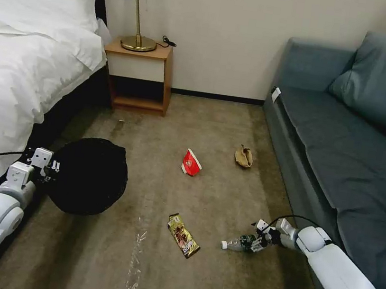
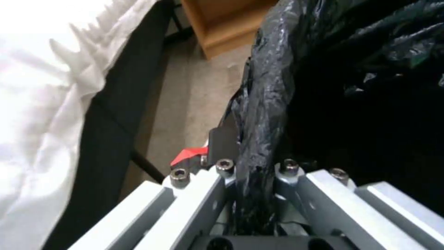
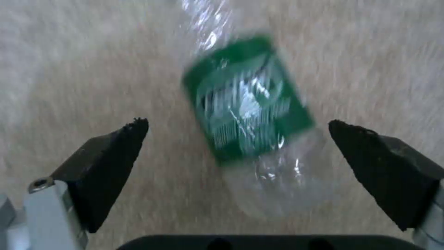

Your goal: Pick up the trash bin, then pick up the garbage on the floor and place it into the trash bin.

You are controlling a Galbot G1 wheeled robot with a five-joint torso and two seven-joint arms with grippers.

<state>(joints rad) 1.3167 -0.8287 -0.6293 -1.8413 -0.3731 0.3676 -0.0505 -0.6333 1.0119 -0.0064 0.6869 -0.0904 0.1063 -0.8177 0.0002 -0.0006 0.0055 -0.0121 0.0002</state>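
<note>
Left gripper (image 2: 252,180) fingers clamped on the trash bin (image 1: 88,175) rim liner, beside the bed (image 1: 16,72). Right gripper (image 3: 238,139) fingers spread wide, bottle (image 3: 247,111) lying on the carpet (image 1: 212,281) between them, untouched.

The bin (image 1: 89,175) wears a glossy, crinkled black plastic liner. The bottle (image 3: 252,121) is clear, shiny plastic with a green label. The carpet (image 1: 147,262) is matt and rough. The nightstand (image 1: 139,76) is smooth wood; the lamp (image 1: 138,22) is polished brass-coloured metal.
</note>
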